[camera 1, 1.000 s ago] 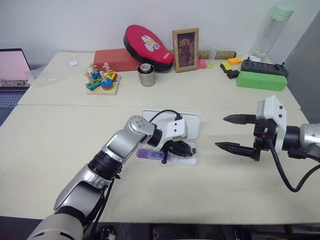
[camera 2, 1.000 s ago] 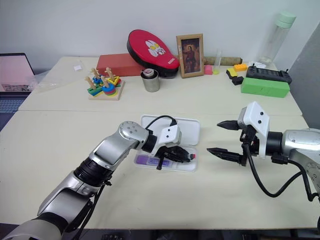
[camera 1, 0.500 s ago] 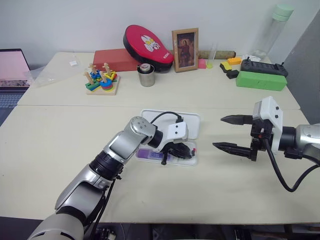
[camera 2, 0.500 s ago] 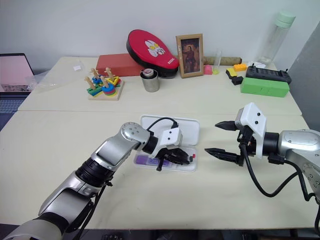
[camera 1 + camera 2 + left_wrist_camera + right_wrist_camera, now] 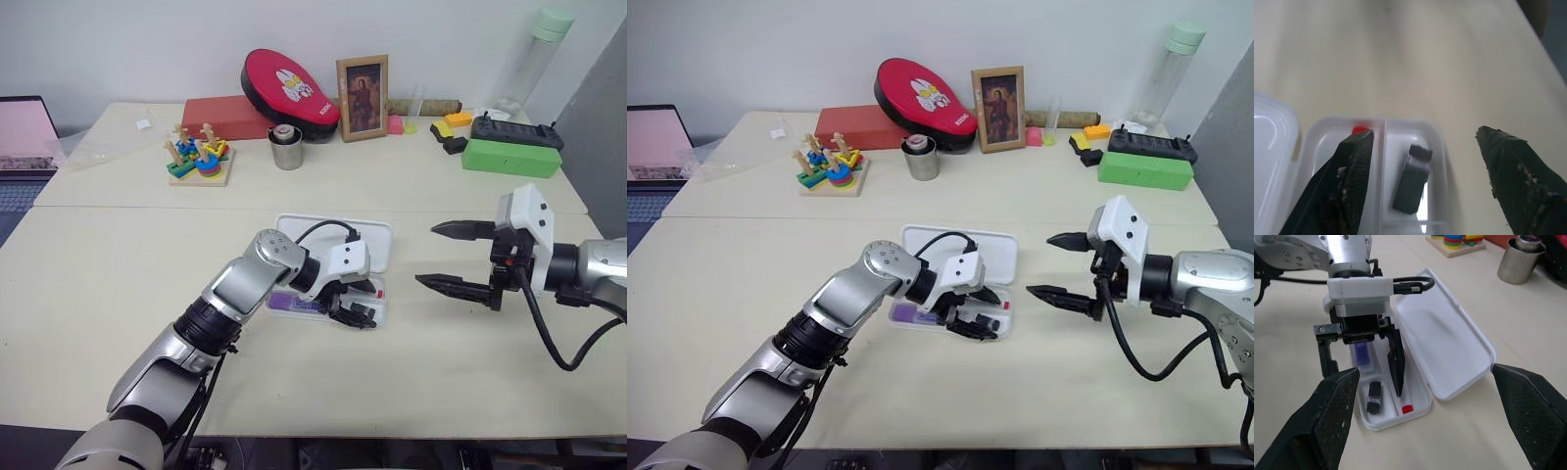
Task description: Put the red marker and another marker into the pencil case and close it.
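Note:
The white pencil case (image 5: pixel 381 315) lies open mid-table, its lid (image 5: pixel 1444 345) folded flat behind it. Inside lie the purple highlighter (image 5: pixel 1362 354), a small black object (image 5: pixel 1374 399) and the red marker, of which a red end (image 5: pixel 1407 408) shows past a finger; its red tip (image 5: pixel 1360 130) also shows in the left wrist view. My left gripper (image 5: pixel 360 302) hovers just over the case's right end, open, holding nothing. My right gripper (image 5: pixel 426 254) stands open in the air to the right of the case, empty.
Along the back of the table stand a red oval pouch (image 5: pixel 289 88), a picture frame (image 5: pixel 363 84), a metal cup (image 5: pixel 287 149), a wooden stacking toy (image 5: pixel 200 157), a green box (image 5: pixel 512 157) and a bottle (image 5: pixel 534 54). A laptop (image 5: pixel 24 132) sits far left.
My left gripper has opened over the case, leaving the red marker lying inside. The right gripper has stayed where it was, still open.

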Tool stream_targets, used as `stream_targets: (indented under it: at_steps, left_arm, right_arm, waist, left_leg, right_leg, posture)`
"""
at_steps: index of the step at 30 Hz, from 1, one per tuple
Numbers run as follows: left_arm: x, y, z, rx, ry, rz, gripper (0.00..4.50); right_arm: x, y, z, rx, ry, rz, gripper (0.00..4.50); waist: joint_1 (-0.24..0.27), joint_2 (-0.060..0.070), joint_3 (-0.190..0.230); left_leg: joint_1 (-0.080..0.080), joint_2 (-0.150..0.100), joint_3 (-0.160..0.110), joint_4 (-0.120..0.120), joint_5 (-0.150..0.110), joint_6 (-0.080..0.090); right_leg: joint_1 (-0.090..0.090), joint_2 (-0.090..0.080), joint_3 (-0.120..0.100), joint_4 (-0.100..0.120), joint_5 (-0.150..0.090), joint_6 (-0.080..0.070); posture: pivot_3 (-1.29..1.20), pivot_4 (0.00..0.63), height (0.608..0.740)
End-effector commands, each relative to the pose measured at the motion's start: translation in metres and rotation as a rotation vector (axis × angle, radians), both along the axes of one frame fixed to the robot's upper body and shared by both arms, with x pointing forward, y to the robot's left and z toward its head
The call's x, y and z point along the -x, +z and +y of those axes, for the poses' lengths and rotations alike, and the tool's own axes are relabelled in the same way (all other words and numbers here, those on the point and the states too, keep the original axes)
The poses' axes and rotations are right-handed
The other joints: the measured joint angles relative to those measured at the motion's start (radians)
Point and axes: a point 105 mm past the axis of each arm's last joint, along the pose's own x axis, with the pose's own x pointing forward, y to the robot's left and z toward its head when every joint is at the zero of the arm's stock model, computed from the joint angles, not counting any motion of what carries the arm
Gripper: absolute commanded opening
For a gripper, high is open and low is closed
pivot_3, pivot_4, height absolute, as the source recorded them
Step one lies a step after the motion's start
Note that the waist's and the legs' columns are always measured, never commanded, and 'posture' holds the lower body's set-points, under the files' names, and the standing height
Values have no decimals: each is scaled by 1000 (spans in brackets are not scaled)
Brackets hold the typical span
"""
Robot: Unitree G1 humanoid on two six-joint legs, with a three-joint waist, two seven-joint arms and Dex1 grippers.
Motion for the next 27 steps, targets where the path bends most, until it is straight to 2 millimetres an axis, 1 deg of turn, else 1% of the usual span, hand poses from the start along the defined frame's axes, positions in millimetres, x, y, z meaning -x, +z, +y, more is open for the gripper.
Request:
stream_targets:
  at_steps: [1,3,5,7,9,11,13,15,16,19,21,22,23,25,27]
  left_arm:
    - [-11,49,17,241,165,-28,4473]
    - [-13,66,41,354,293,-22,4473]
    - [-9,79,64,452,405,-26,4473]
    - [-3,82,86,495,504,-38,4473]
    - [2,82,104,509,599,-49,4473]
    - [8,81,115,517,655,-58,4473]
    - [15,82,126,533,703,-74,4500]
    - [19,86,133,551,741,-102,4500]
    - [21,88,136,552,756,-114,4500]
    - [26,88,143,539,790,-125,4500]
    - [28,87,148,522,815,-141,4500]
    - [29,87,149,516,823,-145,4500]
    - [29,86,151,508,833,-151,4500]
    - [29,85,154,488,848,-154,4500]
    - [30,83,155,472,851,-153,4500]
  right_arm:
    - [-9,18,11,-37,35,-78,4500]
    - [-24,27,19,-78,36,-99,4500]
    - [-42,33,27,-120,8,-108,4500]
    - [-59,33,34,-141,-29,-99,4500]
    - [-71,29,41,-145,-50,-83,4500]
    - [-78,26,48,-148,-49,-70,4500]
    - [-91,20,55,-145,-88,-49,4133]
    - [-103,14,60,-137,-127,-30,3954]
    - [-110,9,61,-118,-152,-21,3633]
    - [-124,-2,65,-68,-195,-10,2973]
    - [-130,-6,67,-44,-211,-9,2449]
    - [-132,-8,68,-32,-215,-10,2310]
    - [-134,-10,69,-21,-221,-11,1973]
    - [-136,-16,71,16,-219,-20,1539]
    - [-135,-21,75,41,-201,-18,931]
  waist:
    - [-4,0,0]
    - [-13,1,0]
    - [-27,1,-1]
    - [-31,1,-1]
    - [-30,1,-1]
    - [-23,1,-1]
    - [-18,1,-1]
    - [-22,1,-1]
    - [-20,1,-1]
    - [-21,1,-1]
    - [-24,1,-1]
    - [-24,1,-1]
    - [-25,1,-1]
    - [-25,1,-1]
    - [-27,1,-1]
  left_leg:
    - [0,0,0,0,0,0]
    - [1,0,0,0,0,0]
    - [1,0,0,0,0,0]
    - [2,0,0,-1,0,-1]
    - [1,0,-1,-1,1,-2]
    - [1,0,-1,-1,2,-3]
    - [1,0,-1,-1,2,-3]
    - [1,0,-1,0,2,-3]
    - [1,0,-1,0,2,-3]
    - [1,0,-1,0,2,-3]
    - [1,0,-1,0,2,-3]
    - [1,0,-1,0,2,-3]
    - [1,0,-1,-1,2,-3]
    - [1,0,-1,-1,2,-3]
    - [1,0,-1,-1,2,-3]
  right_leg:
    - [0,0,0,0,0,0]
    - [0,0,0,0,0,0]
    - [0,0,0,0,0,0]
    - [0,0,1,0,0,0]
    - [0,0,0,0,0,0]
    - [0,0,0,0,0,0]
    - [0,0,0,0,0,0]
    - [0,0,0,0,0,0]
    - [0,0,0,1,0,0]
    - [0,0,0,2,0,0]
    - [0,0,0,1,0,0]
    - [0,0,0,1,0,0]
    - [-1,0,0,1,0,0]
    - [-1,0,0,1,0,0]
    - [-1,0,0,1,0,0]
  posture:
    - [0,150,740]
    - [0,150,740]
    - [0,150,740]
    - [0,150,740]
    - [0,150,740]
    - [0,150,740]
    - [0,150,740]
    - [0,150,740]
    - [0,150,740]
    - [0,150,740]
    - [0,150,740]
    - [0,150,740]
    - [0,150,740]
    - [0,150,740]
    - [0,150,740]
